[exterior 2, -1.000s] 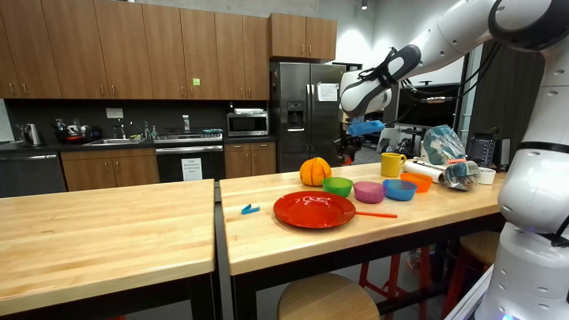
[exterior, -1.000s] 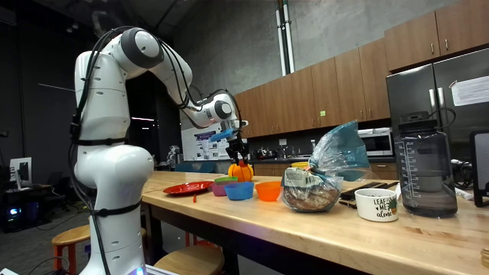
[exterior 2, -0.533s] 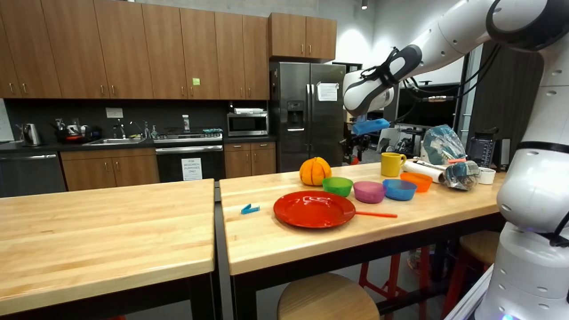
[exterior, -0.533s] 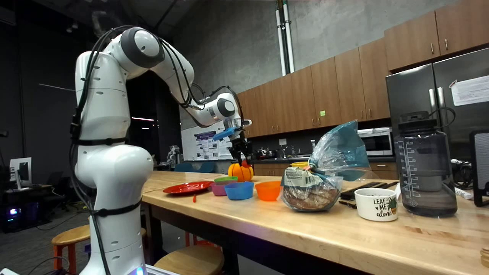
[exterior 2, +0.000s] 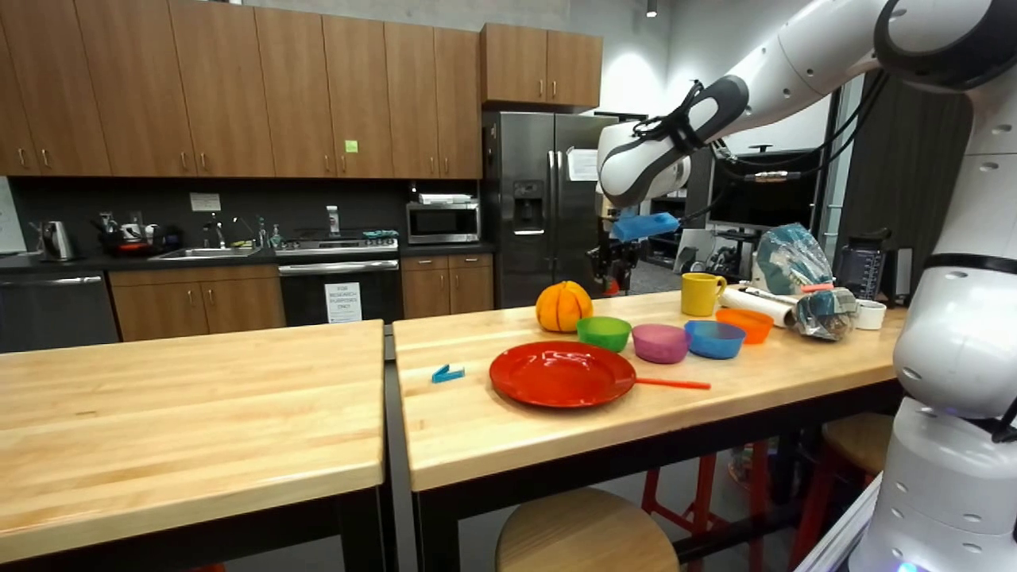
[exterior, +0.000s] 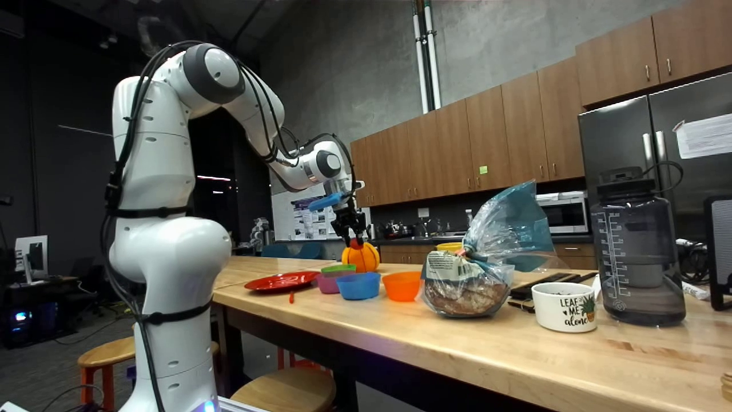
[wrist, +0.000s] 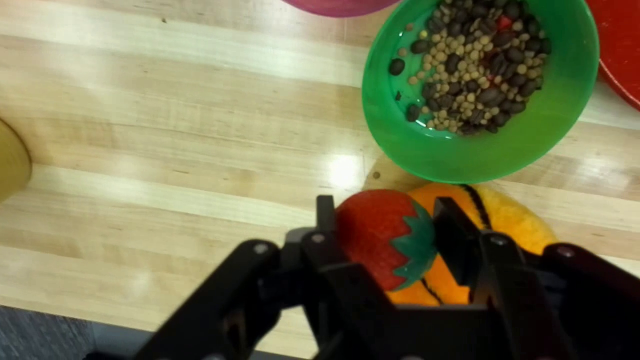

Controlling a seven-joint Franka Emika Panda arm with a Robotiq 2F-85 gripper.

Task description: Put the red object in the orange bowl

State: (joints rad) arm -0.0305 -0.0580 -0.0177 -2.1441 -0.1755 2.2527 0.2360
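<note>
While the black two-fingered gripper (wrist: pixel 384 225) hangs over the pale wooden table (exterior 2: pixel 477 445), its fingers (wrist: pixel 325 220) sit tight against both sides of a red strawberry-shaped object (wrist: pixel 372 235) with a jagged green cap. The strawberry is up in the air, well apart from the small, shallow, bright orange plastic bowl (exterior: pixel 402 288). That bowl sits, in both exterior views, between a shallow blue plastic bowl (exterior: pixel 358 287) on its left and a bagged brown loaf (exterior: pixel 463 298) on its right. Farther left, in an exterior view, stand a purple plastic bowl (exterior 2: pixel 661 346) and a translucent green bowl (exterior 2: pixel 604 335); the wrist view shows dark beans and tan grains (wrist: pixel 480 80) in the green one. Just behind it is a round, orange, pumpkin-like ball (exterior 2: pixel 563 307), a gap showing between ball and strawberry. On the far side stands a yellow mug (exterior 2: pixel 699 295), on the near side a round, glossy red plate (exterior 2: pixel 562 381).
</note>
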